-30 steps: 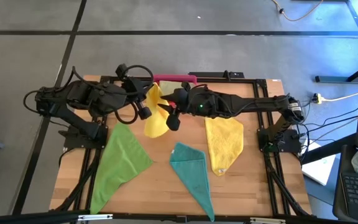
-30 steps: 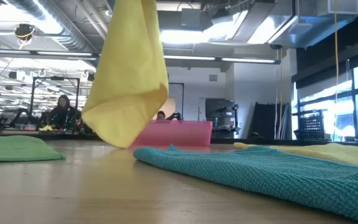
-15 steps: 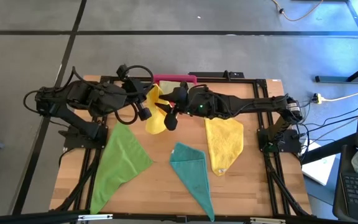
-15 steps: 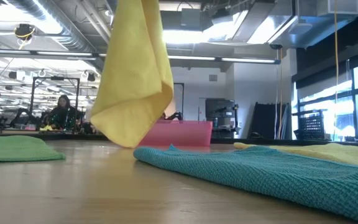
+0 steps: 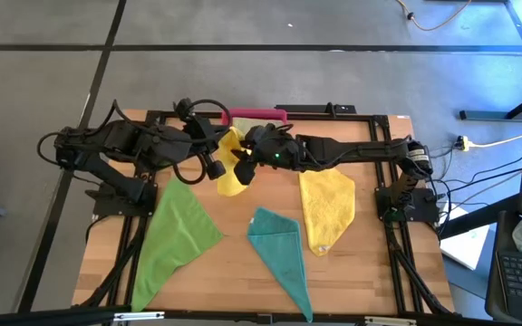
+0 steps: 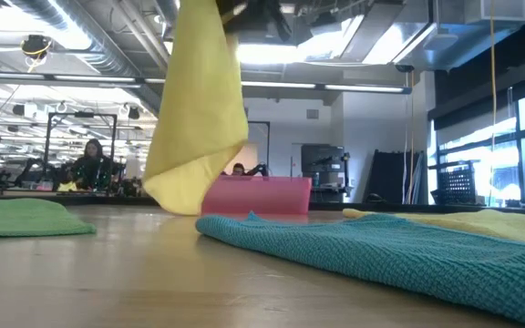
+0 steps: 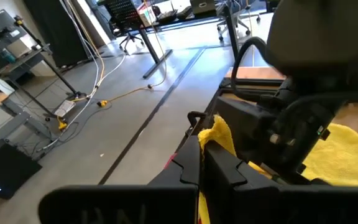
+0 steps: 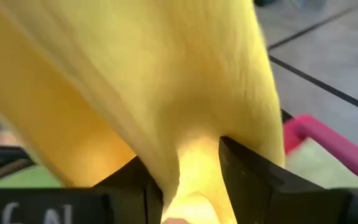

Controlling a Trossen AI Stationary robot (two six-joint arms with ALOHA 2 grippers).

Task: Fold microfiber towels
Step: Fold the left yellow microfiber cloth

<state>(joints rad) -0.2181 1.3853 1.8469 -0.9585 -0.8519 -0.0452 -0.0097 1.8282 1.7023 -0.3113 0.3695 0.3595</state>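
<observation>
- Currently the step in hand looks like the fold of one yellow towel (image 5: 231,165), which hangs in the air just in front of the pink tray (image 5: 256,115), pinched by the left gripper only.
- Left gripper (image 5: 217,145) is clamped tight on the towel's upper edge, on the side of the tray nearest the left arm's base.
- Right gripper (image 5: 244,164) is partway open around the same towel, not yet gripping it, with cloth bunched between its fingers (image 8: 247,168) in the right wrist view.
- From the low view, the towel (image 6: 199,118) droops as a doubled drape, and its bottom fold is at or just above the table (image 6: 108,273); contact cannot be told.
- Next, the move likely calls for closing the right gripper on the towel, then lowering the drape onto bare table in front of the tray, keeping both held corners level so the halves lie matched.
- Other cloths wait farther from the tray: a bright green towel (image 5: 175,231), a teal towel (image 5: 279,244) and a second yellow towel (image 5: 327,208), all lying flat.
</observation>
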